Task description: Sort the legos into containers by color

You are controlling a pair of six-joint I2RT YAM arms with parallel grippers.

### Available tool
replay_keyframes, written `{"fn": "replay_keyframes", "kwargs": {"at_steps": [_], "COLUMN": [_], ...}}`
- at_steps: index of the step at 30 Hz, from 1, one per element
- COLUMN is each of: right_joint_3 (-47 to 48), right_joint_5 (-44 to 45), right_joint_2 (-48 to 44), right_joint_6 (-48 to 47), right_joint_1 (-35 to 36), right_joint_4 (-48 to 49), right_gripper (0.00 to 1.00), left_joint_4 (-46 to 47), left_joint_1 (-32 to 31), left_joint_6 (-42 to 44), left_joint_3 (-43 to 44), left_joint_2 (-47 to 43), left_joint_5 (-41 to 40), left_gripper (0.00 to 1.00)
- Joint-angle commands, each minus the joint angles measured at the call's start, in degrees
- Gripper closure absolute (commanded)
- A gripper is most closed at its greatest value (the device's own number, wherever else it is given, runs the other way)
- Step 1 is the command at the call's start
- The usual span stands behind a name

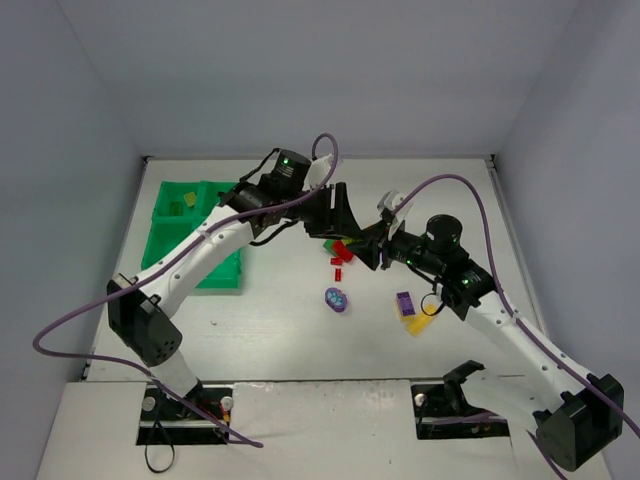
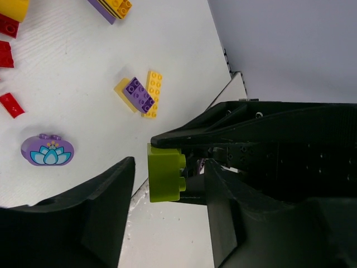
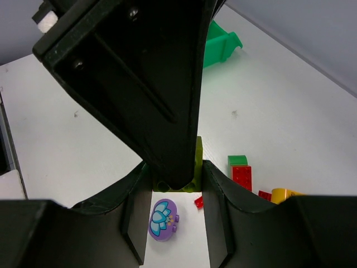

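A lime brick (image 2: 164,172) hangs in mid-air over the table's middle, and its edge shows in the right wrist view (image 3: 198,159). My right gripper (image 1: 372,248) is shut on it. My left gripper (image 1: 350,228) is open, with one jaw on each side of the brick and a gap on both sides. Below lie the oval purple patterned piece (image 1: 337,299), red bricks (image 1: 343,250) and a purple brick on yellow pieces (image 1: 408,305). The green tray (image 1: 165,235) stands at the far left, with a yellow brick (image 1: 190,199) in a back compartment.
The two arms meet nose to nose above the brick pile. In the right wrist view, a green brick (image 3: 237,161) and a red brick (image 3: 242,176) lie right of the fingers. Purple cables loop over both arms. Grey walls close in the table.
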Motion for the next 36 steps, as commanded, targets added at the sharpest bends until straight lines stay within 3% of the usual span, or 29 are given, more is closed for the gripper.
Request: {"fn": "replay_keyframes", "kwargs": {"at_steps": [1,6,10,13,15,16,17,21,29,36], "right_joint_3": [2.18,1.91,1.92,1.83,1.83,1.83,1.91,2.26,3.49,2.53], "right_joint_5": [-0.44,-0.17,-0.35,-0.17,0.7,0.79,0.97,4.2,18.53,29.62], "right_joint_2": [0.16,0.25,1.03,1.65,2.09,2.44,2.53,3.14,3.58,3.85], "right_joint_6": [0.31,0.49,0.75,1.28,2.24,2.33,2.51,2.86,3.39,9.8], "right_joint_1": [0.27,0.27,0.27,0.27,0.27,0.27,0.27,0.19,-0.52,-2.1], "right_joint_4": [5.1,5.1,5.1,5.1,4.93,4.67,4.58,3.18,-1.39,-4.3], "right_gripper": [0.97,0.97,0.96,0.79,0.44,0.13,0.0,0.0,0.0,0.0], "left_joint_4": [2.4,0.82,0.21,0.47,-0.23,-0.41,-0.76,-1.9,-5.33,-7.88], "left_joint_1": [-0.43,-0.87,-0.87,-0.87,-0.7,-0.61,-0.26,3.51,28.7,42.88], "left_joint_6": [2.79,4.64,5.26,5.78,6.57,6.75,7.1,7.9,12.02,16.15], "left_joint_3": [1.78,1.87,1.95,2.22,2.92,3.09,3.53,3.62,8.01,20.84], "left_joint_2": [-0.74,-0.74,-0.65,-1.0,-1.18,-1.18,-1.18,-1.0,0.57,12.77], "left_joint_5": [1.85,0.8,-0.43,-1.92,-2.8,-4.03,-4.56,-5.88,-12.2,-24.14], "left_gripper": [0.55,0.63,0.87,0.98,1.0,1.0,1.0,1.0,1.0,1.0]}}
